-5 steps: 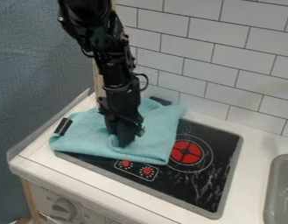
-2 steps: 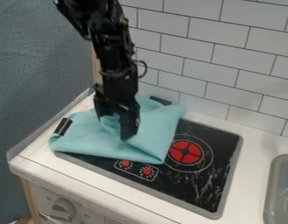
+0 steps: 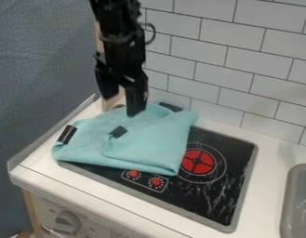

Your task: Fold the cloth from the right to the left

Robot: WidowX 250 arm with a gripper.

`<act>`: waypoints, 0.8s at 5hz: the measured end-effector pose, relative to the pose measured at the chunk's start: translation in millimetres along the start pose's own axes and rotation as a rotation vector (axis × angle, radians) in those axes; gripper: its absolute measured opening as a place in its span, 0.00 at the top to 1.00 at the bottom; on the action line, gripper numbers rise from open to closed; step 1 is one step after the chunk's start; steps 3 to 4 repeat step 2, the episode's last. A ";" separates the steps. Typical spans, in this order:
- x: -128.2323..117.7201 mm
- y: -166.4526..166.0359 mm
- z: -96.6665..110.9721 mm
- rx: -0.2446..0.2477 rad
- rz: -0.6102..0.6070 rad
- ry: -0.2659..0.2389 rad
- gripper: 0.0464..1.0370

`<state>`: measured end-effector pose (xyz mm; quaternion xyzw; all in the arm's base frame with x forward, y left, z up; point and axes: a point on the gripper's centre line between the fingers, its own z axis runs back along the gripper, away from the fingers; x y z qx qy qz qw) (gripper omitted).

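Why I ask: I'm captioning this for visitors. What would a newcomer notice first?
The bright turquoise cloth stands out first, rumpled and partly folded over the stovetop's left side as pictured. Near its back edge hangs the open black gripper. Right of the cloth, a vivid red burner pops against black.

The cloth (image 3: 149,144) was pale turquoise with black patches (image 3: 67,134), the gripper (image 3: 121,106) black; the black stovetop (image 3: 237,153) (streaked whitish) had a red burner (image 3: 197,161), and dark lines gridded the white tiles (image 3: 233,44).
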<state>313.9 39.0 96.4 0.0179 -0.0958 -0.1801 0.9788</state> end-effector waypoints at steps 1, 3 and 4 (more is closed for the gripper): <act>1.0 -2.4 9.2 0.025 -0.018 -0.002 0.04; 4.2 -0.8 15.2 0.040 -0.031 0.010 0.04; 4.2 -0.8 15.2 0.040 -0.031 0.010 0.04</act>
